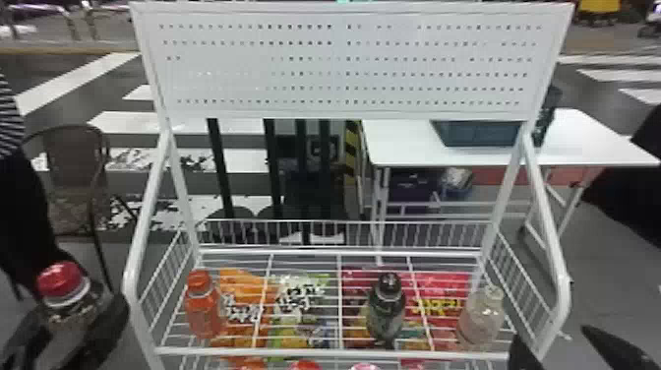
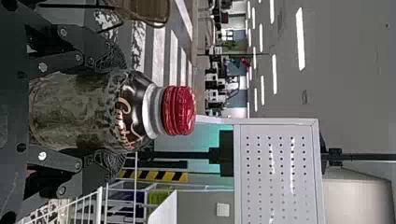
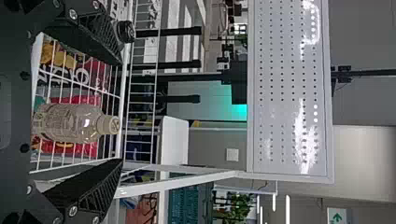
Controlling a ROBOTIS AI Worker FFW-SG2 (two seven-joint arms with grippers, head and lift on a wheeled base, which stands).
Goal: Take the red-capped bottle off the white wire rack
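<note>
- Gray floor (image 1: 610,290) with white stripes spreads out behind your workspace.
- Your white wire rack (image 1: 315,353) stands in the middle, a perforated panel (image 1: 339,112) across its top.
- Beyond its right side you have a white table (image 1: 595,142), with a dark crate (image 1: 479,134) on it.
- Your left gripper (image 1: 71,315) is outside the rack, off its left side, clasping the red-capped bottle (image 2: 74,109).
- Your right gripper (image 1: 553,333) is by the rack's front right corner, its fingers spread apart.
- The red-capped bottle sits between your left gripper's two fingers, clear of the rack, its red cap (image 2: 180,110) up and past the fingertips.
- On the shelf you see an orange bottle (image 1: 202,312), a dark-capped bottle (image 1: 386,315) and a pale-capped bottle (image 1: 481,320), left to right.
</note>
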